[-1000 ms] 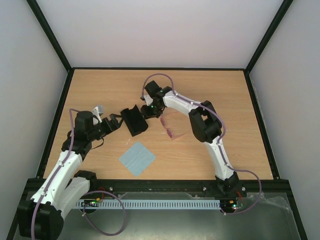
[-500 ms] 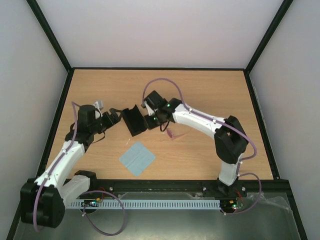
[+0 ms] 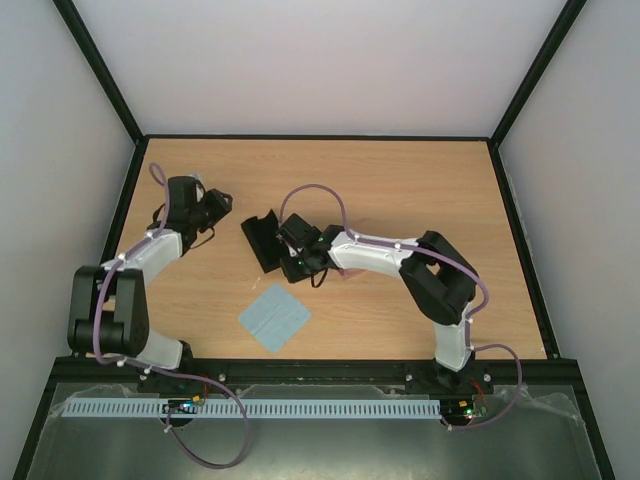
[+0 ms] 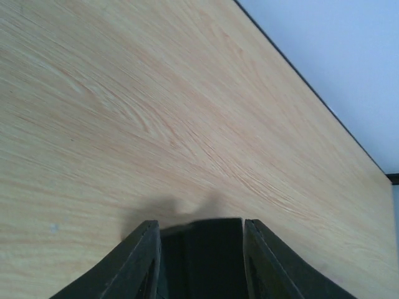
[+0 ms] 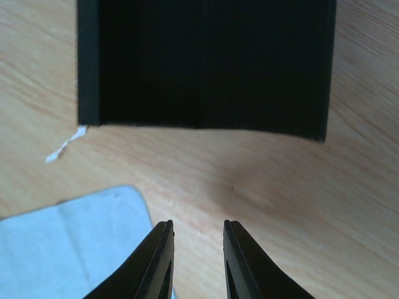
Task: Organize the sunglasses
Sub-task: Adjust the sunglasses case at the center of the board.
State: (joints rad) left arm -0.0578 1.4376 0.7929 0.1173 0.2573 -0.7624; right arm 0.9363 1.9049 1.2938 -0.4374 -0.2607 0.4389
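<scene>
Just on the near side of the black case (image 5: 206, 62), the right gripper (image 5: 197, 261) hovers with its fingers parted and empty. The light blue cloth (image 5: 68, 243) lies beside it. The sunglasses (image 3: 346, 274) lie right of the case, mostly hidden under that forearm. The left gripper (image 4: 201, 261), left of the case, is likewise unclenched. The step in hand looks like the pickup, so the right gripper next needs to line up on the thin frame.

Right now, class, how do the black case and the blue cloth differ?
The case is black and bulky; the cloth is light blue and lies flat. The case sits farther from the near edge, the cloth closer. Both rest on the wooden table.
</scene>
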